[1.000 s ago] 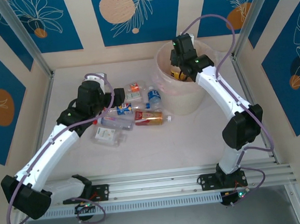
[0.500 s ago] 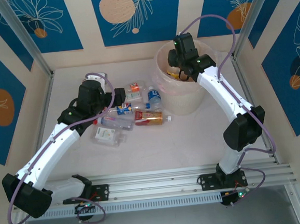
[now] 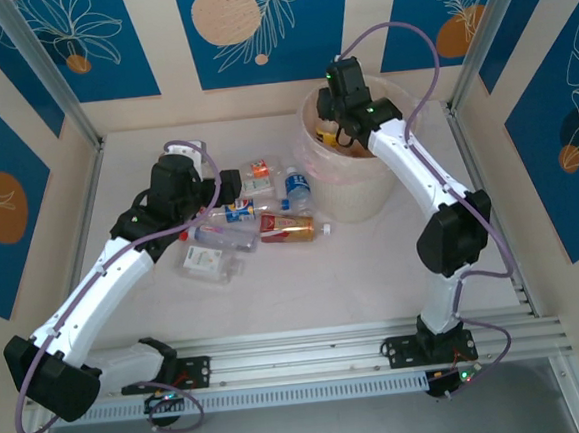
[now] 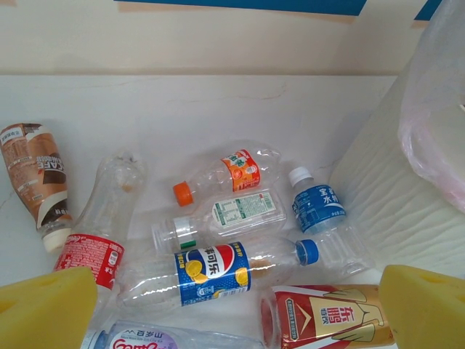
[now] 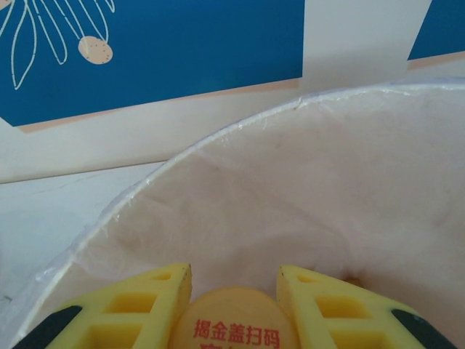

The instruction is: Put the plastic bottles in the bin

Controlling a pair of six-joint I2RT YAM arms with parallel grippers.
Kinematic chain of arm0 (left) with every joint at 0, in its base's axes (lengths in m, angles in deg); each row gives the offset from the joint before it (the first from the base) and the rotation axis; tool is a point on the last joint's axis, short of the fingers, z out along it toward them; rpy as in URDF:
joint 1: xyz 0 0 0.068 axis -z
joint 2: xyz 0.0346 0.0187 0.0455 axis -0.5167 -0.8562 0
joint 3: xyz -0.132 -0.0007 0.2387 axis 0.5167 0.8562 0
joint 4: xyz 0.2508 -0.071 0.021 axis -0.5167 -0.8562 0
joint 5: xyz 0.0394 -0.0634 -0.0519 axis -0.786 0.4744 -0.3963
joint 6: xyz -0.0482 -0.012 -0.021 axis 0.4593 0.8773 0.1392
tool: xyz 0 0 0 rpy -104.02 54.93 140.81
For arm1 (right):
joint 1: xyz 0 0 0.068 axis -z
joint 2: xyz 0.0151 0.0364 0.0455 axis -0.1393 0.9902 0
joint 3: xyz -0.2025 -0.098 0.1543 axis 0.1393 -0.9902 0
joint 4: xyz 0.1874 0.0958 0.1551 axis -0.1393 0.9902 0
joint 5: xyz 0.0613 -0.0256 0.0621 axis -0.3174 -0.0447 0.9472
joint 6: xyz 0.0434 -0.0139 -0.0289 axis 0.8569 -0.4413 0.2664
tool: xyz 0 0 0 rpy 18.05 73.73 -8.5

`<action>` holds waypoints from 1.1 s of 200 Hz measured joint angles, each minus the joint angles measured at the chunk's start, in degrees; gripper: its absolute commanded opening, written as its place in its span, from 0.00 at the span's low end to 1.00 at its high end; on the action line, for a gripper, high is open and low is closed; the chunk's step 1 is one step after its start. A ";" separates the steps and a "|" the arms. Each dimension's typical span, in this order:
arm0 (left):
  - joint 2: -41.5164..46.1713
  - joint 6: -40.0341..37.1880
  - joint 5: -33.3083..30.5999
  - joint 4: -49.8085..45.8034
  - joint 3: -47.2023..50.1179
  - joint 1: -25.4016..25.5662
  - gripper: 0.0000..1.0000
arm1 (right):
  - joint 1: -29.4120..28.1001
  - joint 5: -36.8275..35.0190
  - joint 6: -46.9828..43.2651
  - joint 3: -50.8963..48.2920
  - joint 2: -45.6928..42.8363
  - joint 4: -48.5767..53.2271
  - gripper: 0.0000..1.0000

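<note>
We see a cream-white bin (image 3: 353, 193) with a clear, faintly pink liner (image 4: 436, 123). Over the bin, the yellow-capped bottle (image 5: 234, 327) shows red characters on its cap. Left of the bin, the orange-label bottle (image 4: 240, 169) has an orange cap and the blue-label bottle (image 4: 317, 207) a white cap. Farther from the bin we find a red-label bottle (image 4: 91, 258) and a brown-label bottle (image 4: 36, 171). Behind the bin, the wall panels (image 3: 255, 29) are blue with white leaves and peach circles.

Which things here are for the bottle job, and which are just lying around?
For the job: bin; loose bottles; yellow-capped bottle at the bin.
Just there: table; blue flower wall panels; metal rail.
</note>
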 measured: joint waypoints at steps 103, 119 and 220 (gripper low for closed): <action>0.00 1.05 0.39 0.00 0.02 -0.26 1.00 | 1.49 -3.56 1.20 7.13 6.43 13.53 0.82; 0.00 1.07 0.39 -0.02 0.02 -0.26 1.00 | 1.29 -3.61 0.94 9.46 6.40 14.71 0.85; 1.09 4.72 -0.57 -4.42 1.05 -2.45 0.99 | -6.60 -7.98 -2.45 10.73 -7.32 16.04 0.99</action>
